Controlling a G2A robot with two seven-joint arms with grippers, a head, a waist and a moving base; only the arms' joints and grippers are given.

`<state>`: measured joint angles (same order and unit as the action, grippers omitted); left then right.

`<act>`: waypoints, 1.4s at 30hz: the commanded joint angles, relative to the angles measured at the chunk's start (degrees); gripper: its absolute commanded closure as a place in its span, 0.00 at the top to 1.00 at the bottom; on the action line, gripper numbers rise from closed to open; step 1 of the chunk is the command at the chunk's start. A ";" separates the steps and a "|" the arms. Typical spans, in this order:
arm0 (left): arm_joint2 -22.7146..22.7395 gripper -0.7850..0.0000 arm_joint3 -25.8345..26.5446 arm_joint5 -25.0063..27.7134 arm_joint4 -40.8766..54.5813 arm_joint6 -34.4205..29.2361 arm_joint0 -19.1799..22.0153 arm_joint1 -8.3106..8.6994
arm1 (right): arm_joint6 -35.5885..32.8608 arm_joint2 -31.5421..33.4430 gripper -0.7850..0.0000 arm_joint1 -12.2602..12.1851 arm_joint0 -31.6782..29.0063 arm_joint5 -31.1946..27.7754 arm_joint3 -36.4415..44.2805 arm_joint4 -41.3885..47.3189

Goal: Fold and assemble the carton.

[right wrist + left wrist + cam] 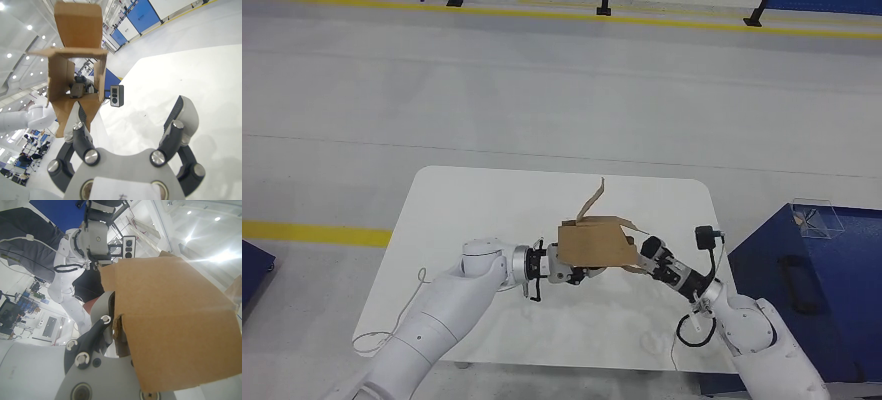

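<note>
Right wrist view: carton (58, 83) airborne, held from one end only.
Nearest you, the right gripper (130, 105) has its jaws wide apart, with one finger (80, 111) at the lower flap, lower left of frame; I can't tell if they touch. The carton is upper left, above the table (179, 72), an open tube with its flaps unfolded. Beyond it, the left gripper (562, 268) is clamped on the far wall. Risk: if you push that flap hard, the tube could twist or slip in the single grip.

The carton (597, 245) is matt brown cardboard with rough, frayed cut edges, the tabletop (472, 200) smooth white with a faint sheen, and the right gripper (130, 103) pale smooth plastic with black ribbed pads (173, 111) and shiny metal pins (157, 157).
</note>
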<state>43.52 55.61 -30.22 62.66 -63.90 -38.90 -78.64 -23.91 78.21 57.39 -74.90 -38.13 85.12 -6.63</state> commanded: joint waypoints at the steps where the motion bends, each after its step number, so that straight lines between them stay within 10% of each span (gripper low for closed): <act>1: 0.13 0.00 -0.01 0.05 -0.21 -0.29 -0.16 0.00 | -2.65 1.22 1.00 -0.24 0.41 0.55 -0.05 4.43; 42: 2.76 0.00 5.76 -1.72 -1.28 5.11 -3.31 0.50 | -3.23 -5.91 1.00 1.42 1.96 4.70 -1.76 -1.54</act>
<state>46.17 61.37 -31.84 61.19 -58.96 -42.14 -78.12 -27.13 72.71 58.73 -73.05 -33.34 83.47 -7.97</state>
